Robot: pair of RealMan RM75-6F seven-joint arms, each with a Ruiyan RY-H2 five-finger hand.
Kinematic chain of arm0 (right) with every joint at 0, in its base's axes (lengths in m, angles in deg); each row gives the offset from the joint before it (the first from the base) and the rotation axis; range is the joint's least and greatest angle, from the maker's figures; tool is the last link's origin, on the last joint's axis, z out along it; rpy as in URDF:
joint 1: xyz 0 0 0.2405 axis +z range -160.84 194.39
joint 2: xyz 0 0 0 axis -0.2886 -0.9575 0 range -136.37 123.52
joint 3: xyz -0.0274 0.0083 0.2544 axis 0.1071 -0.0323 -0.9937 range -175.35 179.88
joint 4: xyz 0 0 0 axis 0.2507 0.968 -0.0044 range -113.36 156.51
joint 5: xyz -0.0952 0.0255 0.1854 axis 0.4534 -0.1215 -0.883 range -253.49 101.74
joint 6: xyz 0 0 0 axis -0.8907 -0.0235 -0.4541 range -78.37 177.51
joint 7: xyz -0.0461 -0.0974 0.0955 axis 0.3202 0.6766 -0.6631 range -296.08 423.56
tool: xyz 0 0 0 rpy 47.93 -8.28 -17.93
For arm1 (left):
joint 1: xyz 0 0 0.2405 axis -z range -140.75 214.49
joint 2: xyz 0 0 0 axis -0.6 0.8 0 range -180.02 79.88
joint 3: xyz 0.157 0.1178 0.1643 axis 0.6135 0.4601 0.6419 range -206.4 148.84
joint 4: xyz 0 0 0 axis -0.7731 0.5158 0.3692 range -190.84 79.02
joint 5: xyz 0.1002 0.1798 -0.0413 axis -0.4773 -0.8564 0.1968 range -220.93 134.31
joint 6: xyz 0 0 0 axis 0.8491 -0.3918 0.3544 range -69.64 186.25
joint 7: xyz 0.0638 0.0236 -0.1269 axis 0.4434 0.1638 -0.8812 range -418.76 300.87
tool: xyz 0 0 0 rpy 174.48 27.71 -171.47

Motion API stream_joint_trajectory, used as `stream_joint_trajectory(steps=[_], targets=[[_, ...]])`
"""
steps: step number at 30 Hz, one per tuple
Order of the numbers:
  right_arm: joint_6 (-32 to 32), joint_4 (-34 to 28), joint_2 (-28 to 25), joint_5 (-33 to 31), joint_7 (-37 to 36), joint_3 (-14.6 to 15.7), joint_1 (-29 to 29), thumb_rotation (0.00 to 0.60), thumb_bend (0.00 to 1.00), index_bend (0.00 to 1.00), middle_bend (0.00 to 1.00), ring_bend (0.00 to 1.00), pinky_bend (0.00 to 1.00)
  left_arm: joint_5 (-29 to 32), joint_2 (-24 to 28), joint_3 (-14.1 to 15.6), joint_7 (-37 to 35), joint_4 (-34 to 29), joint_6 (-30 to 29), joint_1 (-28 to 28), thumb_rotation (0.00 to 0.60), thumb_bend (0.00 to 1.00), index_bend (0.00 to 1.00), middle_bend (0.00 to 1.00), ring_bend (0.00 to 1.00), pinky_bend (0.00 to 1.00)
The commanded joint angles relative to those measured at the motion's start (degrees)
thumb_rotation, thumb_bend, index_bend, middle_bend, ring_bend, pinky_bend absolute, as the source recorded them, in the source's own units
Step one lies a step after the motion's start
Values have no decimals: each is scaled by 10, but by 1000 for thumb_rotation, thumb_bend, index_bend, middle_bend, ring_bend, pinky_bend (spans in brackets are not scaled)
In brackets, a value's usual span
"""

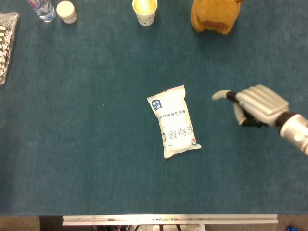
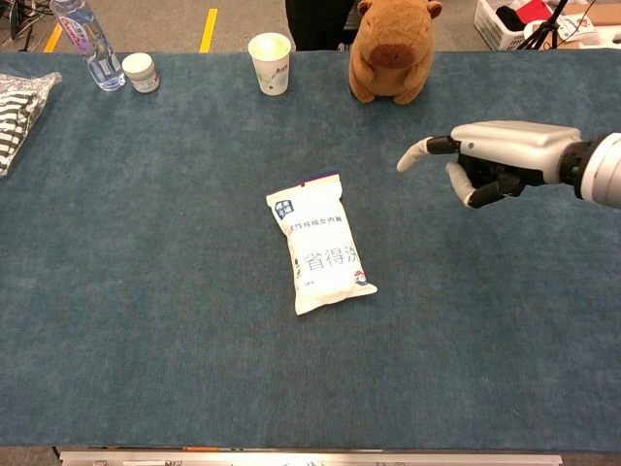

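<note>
A white bag of cotton underwear with a blue label and grey print lies flat near the middle of the dark blue table cover, its long side tilted a little. My right hand hovers to the right of the bag, clearly apart from it. It holds nothing; one finger stretches out toward the bag while the others bend downward. My left hand shows in neither view.
Along the far edge stand a paper cup, a brown capybara plush, a water bottle and a small white jar. A striped packet lies far left.
</note>
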Motion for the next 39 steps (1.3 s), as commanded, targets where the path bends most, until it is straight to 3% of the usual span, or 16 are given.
stream_joint_trajectory(steps=[1,21,39], targets=[[32,-1,10,-17,-1,-2,30,600,1000,215,1000,1000,1000,-1,0,-1,-3,2,0,0,600,0,420,343,364,663],[130,24,55,-105,5,36,148,600,1000,257,1000,1000,1000,-5,-4,-2,-4,4,-5,-4,600,0,426,360,379,675],[102,58,96,-131,3,69,176,600,1000,257,1000,1000,1000,0,-7,-1,-12,11,-5,-8,600,0,426,360,379,675]])
